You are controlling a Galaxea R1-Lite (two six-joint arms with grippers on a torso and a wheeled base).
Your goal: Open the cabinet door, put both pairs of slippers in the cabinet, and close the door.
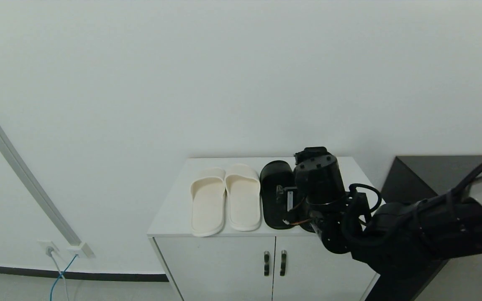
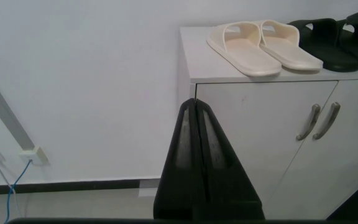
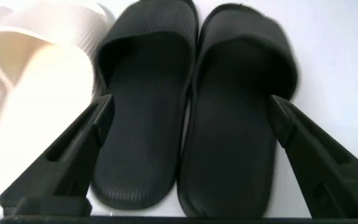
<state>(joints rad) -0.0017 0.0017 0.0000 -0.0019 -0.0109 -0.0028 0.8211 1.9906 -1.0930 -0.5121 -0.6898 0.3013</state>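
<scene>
black slippers [image 3: 142,124] are set on cabinet [image 1: 174,209] top; doors [image 1: 220,267] shut | right claw [image 3: 191,106] is spread wide just above them, nothing held; left claw [image 2: 196,107] is closed, empty | judged light, soft, bendy; to be pinched together at adjoining inner edges

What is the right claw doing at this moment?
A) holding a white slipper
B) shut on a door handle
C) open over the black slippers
C: the right claw is open, spread wide over the black slippers lying on the cabinet top.
</scene>
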